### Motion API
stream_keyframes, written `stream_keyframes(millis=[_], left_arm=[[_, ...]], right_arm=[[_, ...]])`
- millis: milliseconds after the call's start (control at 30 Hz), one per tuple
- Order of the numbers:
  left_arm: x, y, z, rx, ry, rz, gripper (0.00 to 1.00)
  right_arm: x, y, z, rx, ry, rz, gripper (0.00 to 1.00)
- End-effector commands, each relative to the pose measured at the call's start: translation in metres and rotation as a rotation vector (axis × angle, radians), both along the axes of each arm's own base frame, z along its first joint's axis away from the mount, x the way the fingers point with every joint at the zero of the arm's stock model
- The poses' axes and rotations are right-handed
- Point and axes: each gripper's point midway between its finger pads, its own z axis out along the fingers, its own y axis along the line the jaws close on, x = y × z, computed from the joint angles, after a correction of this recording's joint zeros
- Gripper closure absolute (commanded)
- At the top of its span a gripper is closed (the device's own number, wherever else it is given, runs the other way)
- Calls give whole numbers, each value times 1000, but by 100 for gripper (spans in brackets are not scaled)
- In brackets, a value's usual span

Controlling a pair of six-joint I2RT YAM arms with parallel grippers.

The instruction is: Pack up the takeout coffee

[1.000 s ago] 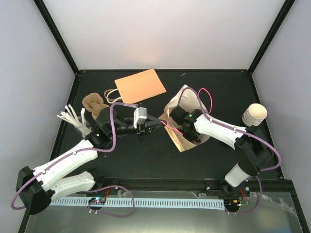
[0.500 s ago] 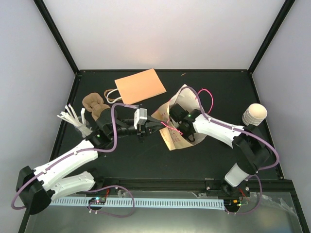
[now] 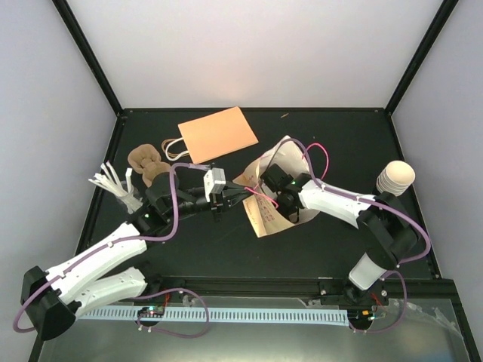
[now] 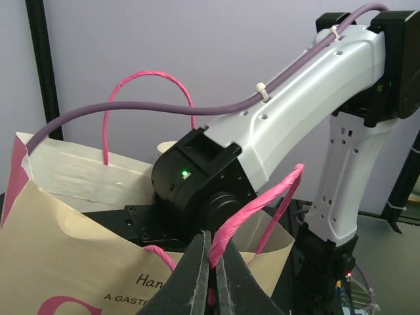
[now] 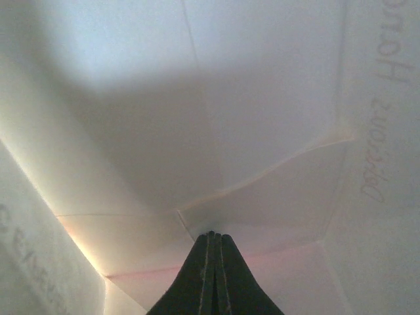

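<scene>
The takeout coffee (image 3: 395, 178) sits near the worktop's (image 3: 317, 143) right edge, well apart from the paper bag (image 3: 266, 219). The left end effector (image 4: 210, 248) pinches its pink handle (image 4: 252, 209); the right end effector (image 5: 211, 252) is closed, empty, inside the bag

The left arm (image 3: 113, 245) stretches from its base at the near left diagonally toward the middle of the tabletop, and the left gripper (image 4: 210, 244) points to the right with its jaws pinched tight on a pink handle (image 4: 252, 210). The right arm (image 3: 339, 204) rises from its base at the near right, folds at the elbow and reaches leftward toward the other arm, wrist tipped down. The right gripper (image 5: 211, 235) has its jaws pressed flat together.
</scene>
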Motion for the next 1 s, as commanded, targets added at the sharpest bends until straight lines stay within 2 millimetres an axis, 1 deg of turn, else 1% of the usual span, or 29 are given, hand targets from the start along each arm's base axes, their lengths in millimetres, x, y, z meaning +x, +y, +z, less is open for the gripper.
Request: stream_keyframes(millis=[0,167,367,467,633,733,833,967], left_arm=[[3,2,28,-25,-27,33,98],[0,-5,45,-41,-36,-21,98],[7,-7,52,-71,-55,0,98],[8,-7,67,-109,-87,8,99],[9,-6,106,-139,-152,18,98],[8,-6,123,-151,-185,12,98],[6,-7,133,-158,-198,5,98],[5,-6,138,-162,-206,1,98]], right_arm=[[-9,6,-3,11,20,46,99],[-21,16,-12,-2,44,88,99],[-37,22,-20,41,102,114,99],[-42,21,-26,48,125,108,99],[-44,14,-33,7,128,95,99],[-39,8,-32,-39,102,83,99],[-32,-3,-32,-114,65,57,99],[-19,-25,-31,-242,-10,11,99]])
